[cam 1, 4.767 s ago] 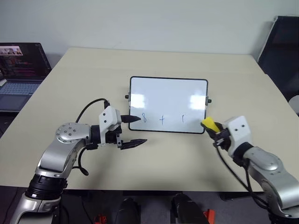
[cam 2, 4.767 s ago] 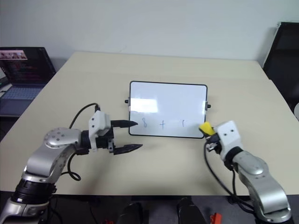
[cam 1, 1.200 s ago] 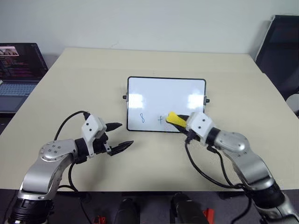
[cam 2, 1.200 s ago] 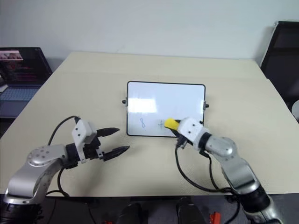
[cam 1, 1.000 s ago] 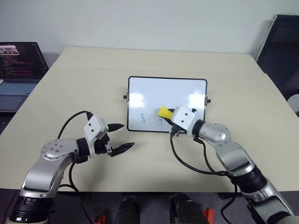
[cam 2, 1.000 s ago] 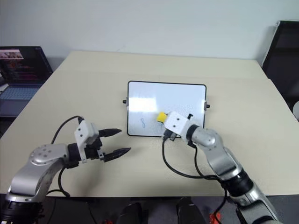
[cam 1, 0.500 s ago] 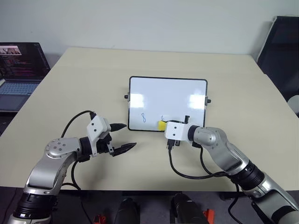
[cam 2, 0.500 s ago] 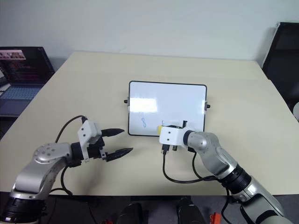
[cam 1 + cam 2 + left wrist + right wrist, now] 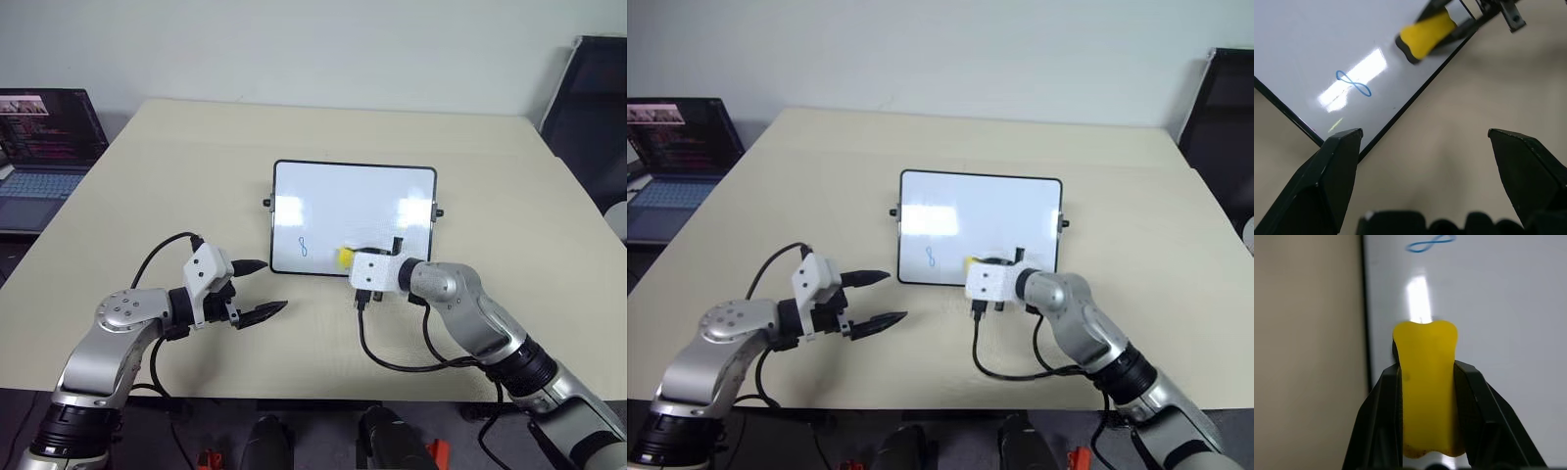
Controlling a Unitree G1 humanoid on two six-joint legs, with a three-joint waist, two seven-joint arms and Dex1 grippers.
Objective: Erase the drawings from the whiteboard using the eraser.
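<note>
Eraser: small, looks light and squashy, pinched mid-body by right gripper, near whiteboard's front edge. Left gripper open, empty.

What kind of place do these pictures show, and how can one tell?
Probably an office or lab room: a plain beige table against a bare white wall, an open laptop on a side surface, and a dark, screen-like flat panel beside the table.
</note>
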